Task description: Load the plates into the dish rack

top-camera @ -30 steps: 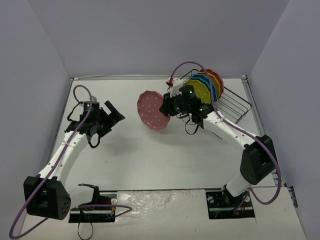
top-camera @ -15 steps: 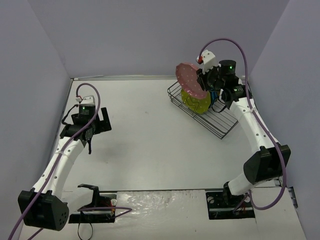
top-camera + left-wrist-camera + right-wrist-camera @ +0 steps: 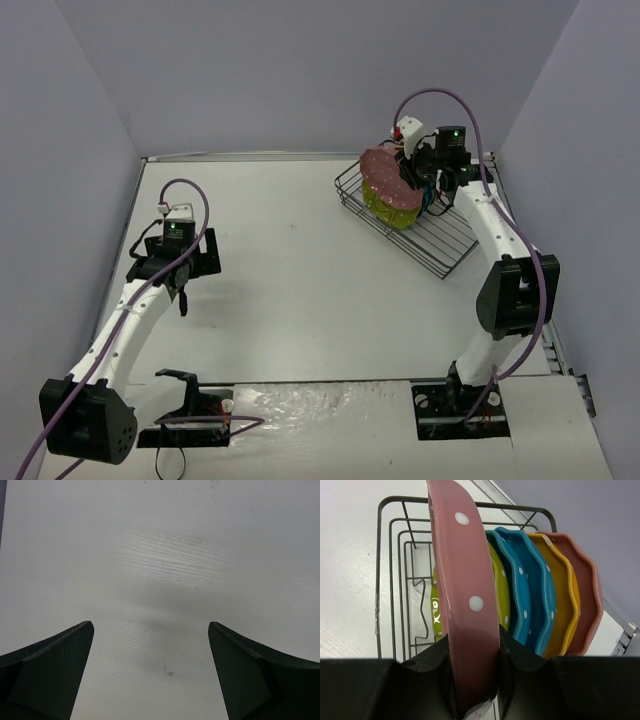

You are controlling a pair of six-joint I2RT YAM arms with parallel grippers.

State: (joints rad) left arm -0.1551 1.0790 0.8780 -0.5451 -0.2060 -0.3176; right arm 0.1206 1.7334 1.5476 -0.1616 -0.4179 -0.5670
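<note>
My right gripper (image 3: 475,680) is shut on the rim of a pink polka-dot plate (image 3: 465,605), held on edge over the left end of the black wire dish rack (image 3: 390,580). Right beside it in the rack stand a lime green plate (image 3: 501,587), two teal blue ones (image 3: 530,595), an orange one (image 3: 565,600) and a reddish one (image 3: 590,595). From above, the pink plate (image 3: 388,178) leans over the green plate (image 3: 385,212) in the rack (image 3: 445,250). My left gripper (image 3: 150,630) hangs open over bare table, nothing between its fingers.
The rack sits at the back right, close to the right wall and the table's far edge. The left arm (image 3: 178,268) is over the left side of the white table (image 3: 290,270). Grey walls close in three sides.
The right arm carried the pink plate from mid-table over to the rack and held it beside the green plate. The left arm drew back toward the left, still open.
</note>
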